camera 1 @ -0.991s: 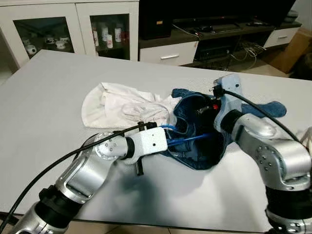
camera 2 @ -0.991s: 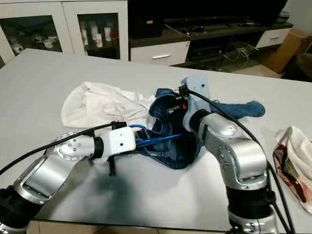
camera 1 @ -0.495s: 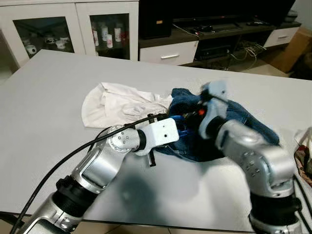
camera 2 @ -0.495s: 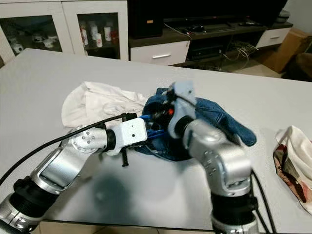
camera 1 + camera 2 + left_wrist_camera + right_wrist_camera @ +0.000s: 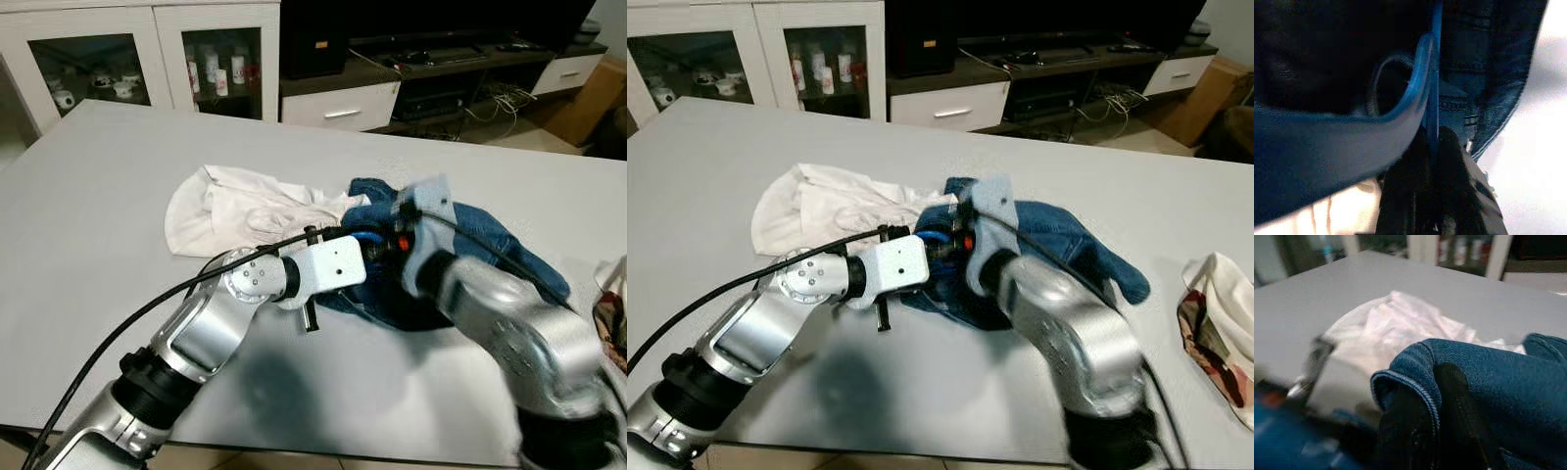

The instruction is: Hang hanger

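Blue hanger [image 5: 1426,88] inside denim garment [image 5: 1058,235] on counter [image 5: 98,196]. Left claw [image 5: 1436,142] pinching thin hanger bar; rigid, light, likely slick. Right claw [image 5: 1435,396] clamped on denim hem; floppy, heavyish. Best holds: bar, hem.

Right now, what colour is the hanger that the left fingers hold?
Blue. The hanger shows best in the left wrist view, beside the darker blue jeans.
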### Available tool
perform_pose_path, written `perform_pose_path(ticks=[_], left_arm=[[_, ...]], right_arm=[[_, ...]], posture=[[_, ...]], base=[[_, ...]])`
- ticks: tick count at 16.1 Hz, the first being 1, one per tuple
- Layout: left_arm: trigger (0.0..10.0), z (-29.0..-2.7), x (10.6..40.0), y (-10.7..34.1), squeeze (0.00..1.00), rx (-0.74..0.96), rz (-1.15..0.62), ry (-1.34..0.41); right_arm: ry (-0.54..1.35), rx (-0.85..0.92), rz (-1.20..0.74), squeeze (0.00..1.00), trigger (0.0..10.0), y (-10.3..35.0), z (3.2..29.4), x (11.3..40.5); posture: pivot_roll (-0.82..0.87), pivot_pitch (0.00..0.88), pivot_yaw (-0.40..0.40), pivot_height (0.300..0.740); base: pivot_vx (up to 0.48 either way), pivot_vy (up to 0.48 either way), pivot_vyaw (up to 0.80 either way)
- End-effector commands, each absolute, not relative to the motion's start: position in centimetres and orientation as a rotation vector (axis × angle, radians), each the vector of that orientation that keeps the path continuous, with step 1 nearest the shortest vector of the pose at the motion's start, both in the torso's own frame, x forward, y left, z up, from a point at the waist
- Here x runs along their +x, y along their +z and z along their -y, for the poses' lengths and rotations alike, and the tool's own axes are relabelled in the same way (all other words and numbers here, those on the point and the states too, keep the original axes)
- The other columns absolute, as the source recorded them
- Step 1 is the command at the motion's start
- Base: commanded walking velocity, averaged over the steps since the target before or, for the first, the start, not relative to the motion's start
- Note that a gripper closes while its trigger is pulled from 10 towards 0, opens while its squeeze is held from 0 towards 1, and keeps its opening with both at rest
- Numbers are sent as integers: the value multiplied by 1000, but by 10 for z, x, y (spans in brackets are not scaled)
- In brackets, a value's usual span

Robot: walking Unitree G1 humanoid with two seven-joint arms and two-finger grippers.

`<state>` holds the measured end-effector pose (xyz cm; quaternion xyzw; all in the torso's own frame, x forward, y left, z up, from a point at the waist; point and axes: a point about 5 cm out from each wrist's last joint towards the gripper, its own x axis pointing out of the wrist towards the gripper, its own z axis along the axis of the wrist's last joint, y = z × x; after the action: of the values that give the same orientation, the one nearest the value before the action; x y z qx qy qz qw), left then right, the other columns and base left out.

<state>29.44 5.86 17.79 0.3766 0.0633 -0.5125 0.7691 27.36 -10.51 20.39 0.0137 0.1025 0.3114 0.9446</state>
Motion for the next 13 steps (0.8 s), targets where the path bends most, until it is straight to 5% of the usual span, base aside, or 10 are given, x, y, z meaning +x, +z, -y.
perform_pose_path(ticks=[1, 3, 4, 5, 8, 9, 13], left_arm=[[10000, -52, 294, 185, 0, 843, -85, -1128], [10000, -57, 293, 179, 0, 845, -103, -1127], [10000, -58, 292, 177, 0, 845, -111, -1129], [10000, -59, 291, 175, 0, 845, -116, -1131], [10000, -60, 291, 172, 0, 848, -120, -1132], [10000, -60, 291, 171, 0, 849, -121, -1132], [10000, -60, 291, 168, 0, 858, -125, -1134]], right_arm=[[739, 3, -204, 0, 10000, 208, 100, 262], [804, -114, -208, 0, 10000, 208, 117, 248], [824, -145, -202, 957, 10000, 210, 125, 243], [863, -162, -195, 1000, 10000, 214, 130, 237], [980, -248, -173, 1000, 10000, 223, 137, 224], [990, -257, -164, 0, 10000, 226, 139, 224], [979, -329, -126, 0, 10000, 240, 156, 227]], posture=[[-21, 30, -55, 740], [-28, 30, -54, 740], [-34, 32, -52, 740], [-36, 33, -53, 740], [-39, 33, -52, 740], [-41, 31, -50, 740], [-41, 28, -47, 740]], base=[[0, 0, 0], [0, 0, 0], [0, 0, 0], [0, 0, 0], [0, 0, 0], [0, 0, 0], [0, 0, 0]])
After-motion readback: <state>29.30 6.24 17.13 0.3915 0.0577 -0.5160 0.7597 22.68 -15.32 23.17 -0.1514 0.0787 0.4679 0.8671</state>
